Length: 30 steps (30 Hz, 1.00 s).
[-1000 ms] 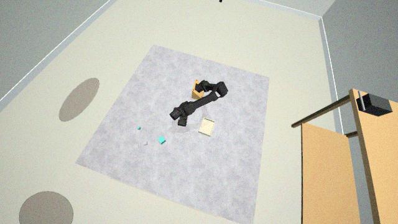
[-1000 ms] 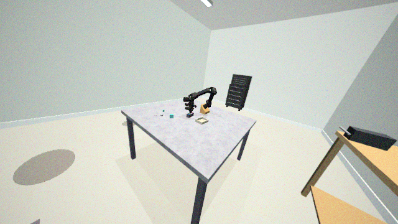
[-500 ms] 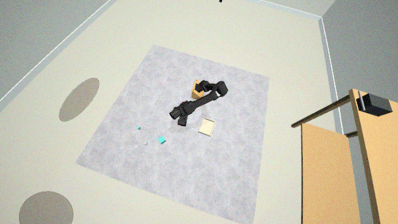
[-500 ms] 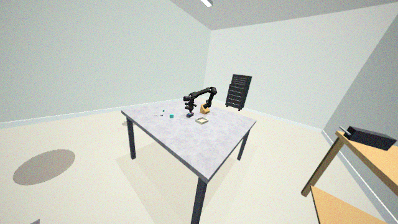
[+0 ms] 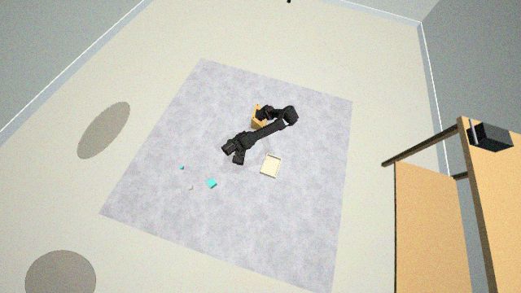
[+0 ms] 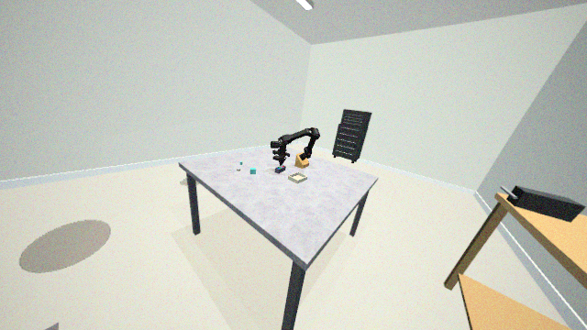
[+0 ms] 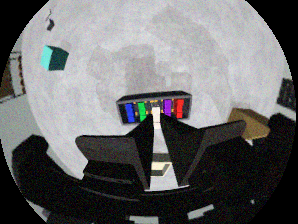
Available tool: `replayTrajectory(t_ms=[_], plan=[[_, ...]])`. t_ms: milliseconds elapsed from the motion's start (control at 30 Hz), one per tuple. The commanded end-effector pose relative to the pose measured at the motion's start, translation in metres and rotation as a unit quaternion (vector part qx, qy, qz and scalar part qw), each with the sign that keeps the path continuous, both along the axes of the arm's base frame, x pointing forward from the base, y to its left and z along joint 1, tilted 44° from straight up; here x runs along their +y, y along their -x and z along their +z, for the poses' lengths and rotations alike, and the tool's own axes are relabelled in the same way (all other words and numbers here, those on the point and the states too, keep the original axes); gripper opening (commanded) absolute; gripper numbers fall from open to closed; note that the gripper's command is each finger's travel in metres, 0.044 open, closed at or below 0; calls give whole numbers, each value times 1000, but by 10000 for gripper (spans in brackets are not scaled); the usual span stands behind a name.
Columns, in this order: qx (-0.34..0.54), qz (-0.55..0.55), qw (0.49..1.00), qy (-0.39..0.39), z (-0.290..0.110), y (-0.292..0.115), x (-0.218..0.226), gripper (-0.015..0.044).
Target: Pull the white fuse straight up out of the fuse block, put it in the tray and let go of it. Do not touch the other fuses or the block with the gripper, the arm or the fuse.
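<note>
White and slim, the fuse (image 7: 157, 117) sits pinched between the dark fingers of the tool (image 7: 158, 156), which is closed on it directly above the fuse block (image 7: 153, 110). Whether the fuse's lower end is free of the block's slot cannot be told from the wrist view. Blue, green, purple and red fuses stand in the block on either side of the white one. From the exterior view the tool (image 6: 280, 160) hangs just above the block (image 6: 279, 170) on the grey table (image 6: 293, 215). A cream tray (image 5: 271, 165) lies near the block, on the side away from a teal cube (image 5: 211, 183). Further from the block than that cube lie a smaller teal piece (image 5: 181, 167) and a pale piece (image 5: 190, 187). The arm's tan base (image 5: 256, 120) stands beyond the block
</note>
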<state>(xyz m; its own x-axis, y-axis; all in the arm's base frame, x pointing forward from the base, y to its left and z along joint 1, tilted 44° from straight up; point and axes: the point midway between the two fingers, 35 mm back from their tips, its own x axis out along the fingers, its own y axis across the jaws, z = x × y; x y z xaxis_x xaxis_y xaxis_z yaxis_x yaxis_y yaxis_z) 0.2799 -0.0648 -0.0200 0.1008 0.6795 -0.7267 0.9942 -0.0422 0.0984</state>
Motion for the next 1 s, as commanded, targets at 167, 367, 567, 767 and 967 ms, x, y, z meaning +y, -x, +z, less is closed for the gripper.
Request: replayTrajectory(t_ms=[167,367,567,767,967], plan=[[-1,0,1000,2,4,1,-5,0],[-1,0,1000,2,6,1,-7,0],[-1,0,1000,2,8,1,-9,0],[-1,0,1000,2,10,2,-10,0],[-1,0,1000,1,12,2,-12,0]])
